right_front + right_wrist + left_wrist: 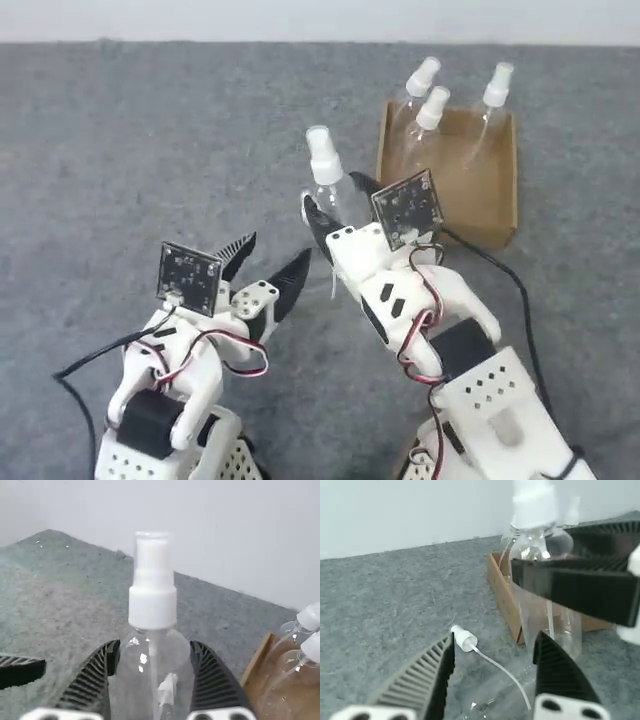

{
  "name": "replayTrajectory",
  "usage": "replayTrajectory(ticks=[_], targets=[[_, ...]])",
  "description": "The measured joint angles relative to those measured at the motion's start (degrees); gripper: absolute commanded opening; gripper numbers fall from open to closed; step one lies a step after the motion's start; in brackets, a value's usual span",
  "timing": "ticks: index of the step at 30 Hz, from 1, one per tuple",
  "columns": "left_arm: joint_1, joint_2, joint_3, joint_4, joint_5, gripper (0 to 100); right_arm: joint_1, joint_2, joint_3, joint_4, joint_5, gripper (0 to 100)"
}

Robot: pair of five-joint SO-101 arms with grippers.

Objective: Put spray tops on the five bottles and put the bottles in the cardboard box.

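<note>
Right claw (154, 655) pinches the capped bottle (325, 165) upright, for the box (495, 215) we reckon; left claw (278, 247) part open, short of a spray top (465, 641).

We saw a mottled grey felt-like tabletop (120, 130) beneath a plain white wall (200, 18). The flat brown cardboard box (497, 215) was plain tan inside, and the three clear plastic bottles (433, 108) in it wore white spray tops. The upright clear plastic bottle with a white spray top (322, 150) showed bright glints, set against the ribbed black fingers of the right gripper (333, 194). The left gripper (277, 250) had matching ribbed black fingers on a white body, laced with red and black wires (240, 367). A loose white spray top (464, 640) trailed a thin translucent tube.
</note>
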Motion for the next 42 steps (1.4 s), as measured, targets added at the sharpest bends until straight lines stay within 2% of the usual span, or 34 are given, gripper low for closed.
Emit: replayTrajectory(ticks=[10, 13, 17, 21, 28, 42], targets=[[0.35, 0.00, 0.00, 0.00, 0.00, 27, -0.62, 14.42, -10.37, 0.53, 0.00, 0.6], [0.35, 0.00, 0.00, 0.00, 0.00, 33, -2.99, 16.35, -12.75, 0.79, 0.00, 0.6], [1.49, 0.00, 0.00, 0.00, 0.00, 33, -6.77, 18.29, -13.27, 0.79, 0.00, 0.6], [1.41, 0.18, 0.97, 0.00, 0.00, 33, -7.56, 18.37, -13.98, 1.23, 0.00, 0.6], [-1.85, 0.35, 2.20, -2.73, -0.09, 33, -7.56, 17.76, -19.25, 12.22, 0.00, 0.6], [-1.76, -0.09, 2.81, -3.08, -0.09, 33, -7.65, 5.10, -19.69, 22.51, 0.00, 0.6]])
